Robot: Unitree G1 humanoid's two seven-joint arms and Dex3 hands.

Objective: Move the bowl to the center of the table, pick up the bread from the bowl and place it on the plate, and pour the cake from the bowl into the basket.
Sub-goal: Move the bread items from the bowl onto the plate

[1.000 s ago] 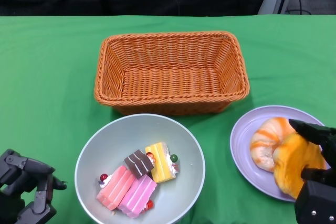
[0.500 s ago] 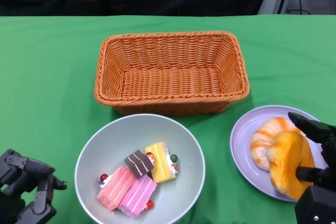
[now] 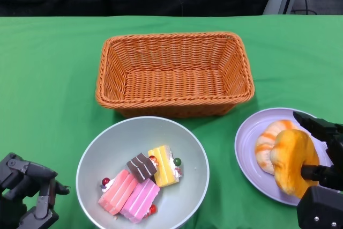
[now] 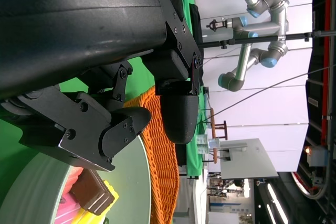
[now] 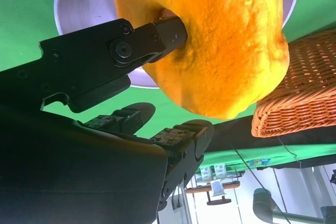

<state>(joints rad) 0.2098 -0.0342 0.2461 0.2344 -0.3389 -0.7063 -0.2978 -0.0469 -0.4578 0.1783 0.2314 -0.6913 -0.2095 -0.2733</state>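
Note:
A grey bowl [image 3: 102, 154] sits at the front centre and holds several cake slices [image 3: 140, 184]: pink, yellow and chocolate. My right hand [image 3: 324, 175] has one finger against an orange bread roll [image 3: 292, 160] over the purple plate [image 3: 247, 148], beside a striped bread [image 3: 266, 144] that lies on the plate. In the right wrist view the roll [image 5: 220, 45] is touched by only one of my fingers [image 5: 152, 38] just above the plate [image 5: 86, 3]. My left hand [image 3: 24, 191] hovers left of the bowl with nothing in it, fingers loosely curled.
An empty orange wicker basket [image 3: 174, 73] stands behind the bowl, also seen as basket [image 5: 302, 93] in the right wrist view and basket [image 4: 163, 150] in the left wrist view. Green cloth [image 3: 48, 68] covers the table.
My right hand has moved the orange roll slightly left and up, closer to the striped bread on the plate. The left hand and the bowl have not moved.

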